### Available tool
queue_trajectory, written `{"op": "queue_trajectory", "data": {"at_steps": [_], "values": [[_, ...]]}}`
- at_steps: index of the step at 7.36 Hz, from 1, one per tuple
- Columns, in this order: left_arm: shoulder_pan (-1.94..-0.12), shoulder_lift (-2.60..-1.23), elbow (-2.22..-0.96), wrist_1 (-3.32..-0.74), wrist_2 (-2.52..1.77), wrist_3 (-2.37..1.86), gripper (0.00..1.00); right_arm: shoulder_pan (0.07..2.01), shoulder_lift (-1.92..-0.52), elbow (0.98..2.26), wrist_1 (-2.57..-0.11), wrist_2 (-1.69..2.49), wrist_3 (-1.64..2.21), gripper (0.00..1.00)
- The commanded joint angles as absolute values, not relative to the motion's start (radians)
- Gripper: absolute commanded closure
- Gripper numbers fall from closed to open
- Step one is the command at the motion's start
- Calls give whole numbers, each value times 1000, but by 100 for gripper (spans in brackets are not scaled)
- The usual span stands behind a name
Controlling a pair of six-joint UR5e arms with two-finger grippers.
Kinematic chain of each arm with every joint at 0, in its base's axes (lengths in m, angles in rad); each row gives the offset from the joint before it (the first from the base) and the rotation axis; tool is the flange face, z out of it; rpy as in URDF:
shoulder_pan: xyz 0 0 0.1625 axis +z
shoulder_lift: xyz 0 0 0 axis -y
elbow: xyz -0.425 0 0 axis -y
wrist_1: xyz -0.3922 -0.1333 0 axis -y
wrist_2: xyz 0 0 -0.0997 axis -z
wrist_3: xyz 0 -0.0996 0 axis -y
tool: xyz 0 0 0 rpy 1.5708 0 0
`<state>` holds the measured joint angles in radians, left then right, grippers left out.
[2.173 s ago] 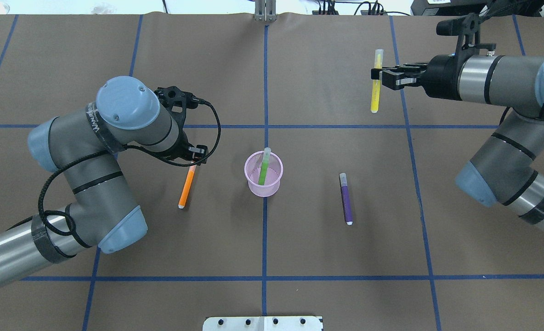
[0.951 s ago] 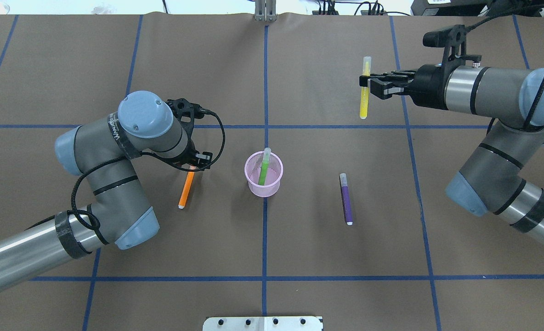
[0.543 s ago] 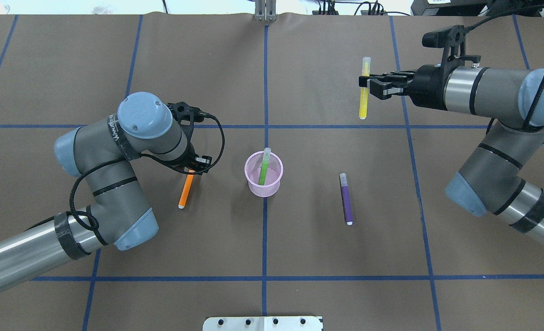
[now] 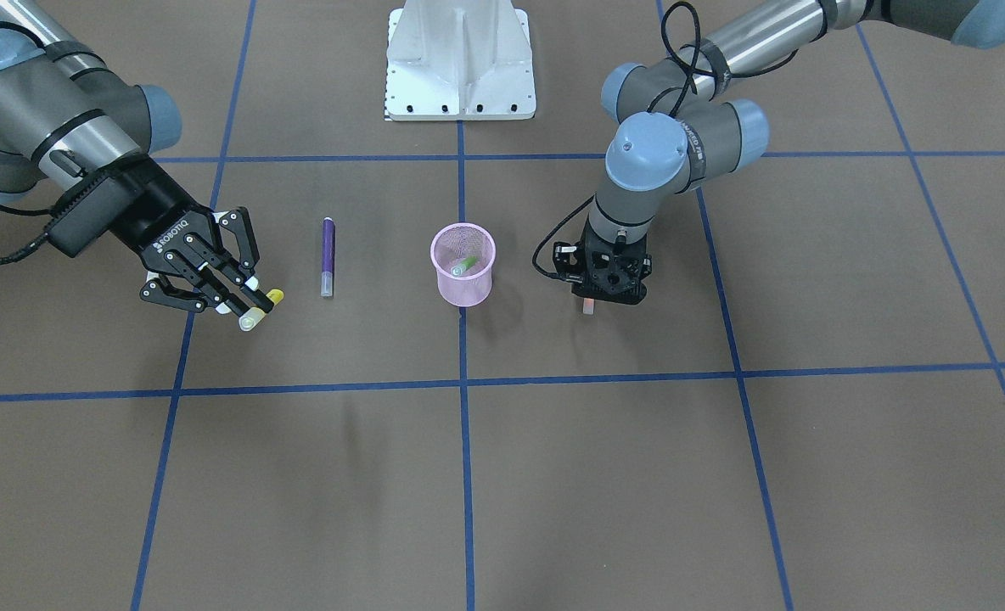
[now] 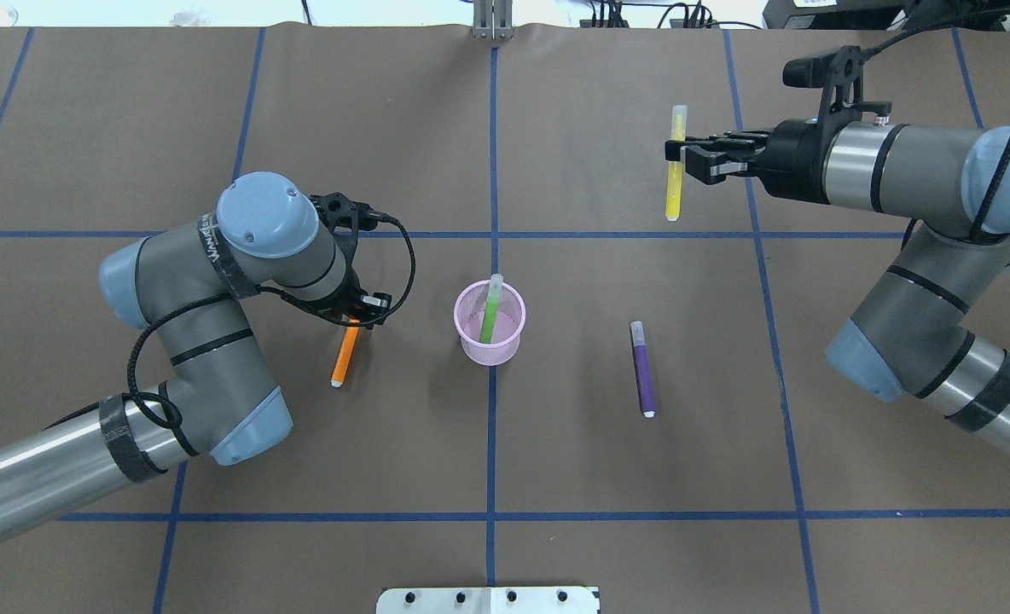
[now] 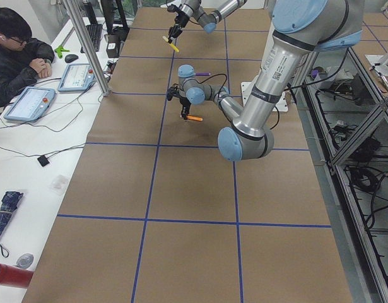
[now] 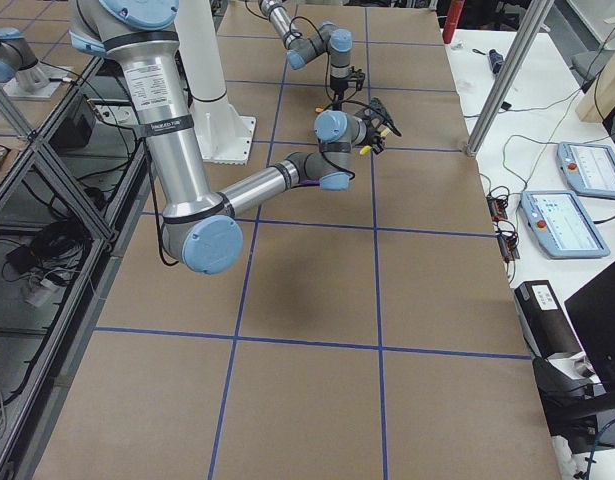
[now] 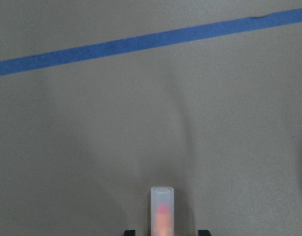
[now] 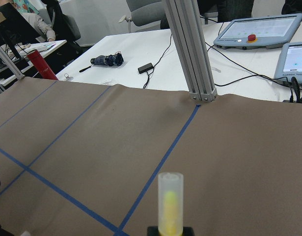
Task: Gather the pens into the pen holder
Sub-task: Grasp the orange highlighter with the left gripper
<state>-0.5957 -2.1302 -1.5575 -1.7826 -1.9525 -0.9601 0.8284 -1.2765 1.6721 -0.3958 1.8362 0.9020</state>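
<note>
The pink mesh pen holder (image 5: 492, 351) stands mid-table with the green pen (image 5: 490, 311) leaning inside it; it also shows in the front view (image 4: 463, 284). The orange pen (image 5: 344, 358) lies on the table left of it. My left gripper (image 5: 356, 317) points down over the pen's cap end, its jaws apart on either side of the pale cap (image 8: 162, 211). The purple pen (image 5: 642, 371) lies right of the holder. My right gripper (image 5: 680, 162) is shut on a yellow pen (image 5: 676, 183) and holds it above the far right of the table.
The table is brown paper with a grid of blue tape lines. The robot's white base plate (image 5: 488, 599) sits at the near edge. An operator (image 6: 17, 50) sits beyond the far side, near an aluminium post (image 9: 190, 49).
My left gripper has come down over the orange pen's cap end. My right gripper moved a little left with the yellow pen, then held still.
</note>
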Motion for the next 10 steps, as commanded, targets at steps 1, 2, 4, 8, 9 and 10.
{"op": "queue_trajectory", "data": {"at_steps": [1, 2, 4, 8, 9, 10], "values": [[-595, -2129, -1557, -1782, -1953, -959, 52, 828, -1278, 1672, -396, 1836, 902, 100], [-595, -2129, -1555, -1782, -1953, -959, 54, 828, -1275, 1672, -396, 1836, 902, 100], [-595, -2129, -1552, -1782, -1953, -959, 55, 828, -1278, 1674, -396, 1836, 905, 100], [-586, -2131, -1555, -1781, -1954, -962, 86, 828, -1278, 1674, -396, 1836, 907, 100], [-586, -2129, -1558, -1781, -1954, -965, 100, 830, -1278, 1674, -396, 1836, 907, 100], [-586, -2128, -1565, -1778, -1976, -969, 100, 830, -1278, 1674, -396, 1836, 905, 100]]}}
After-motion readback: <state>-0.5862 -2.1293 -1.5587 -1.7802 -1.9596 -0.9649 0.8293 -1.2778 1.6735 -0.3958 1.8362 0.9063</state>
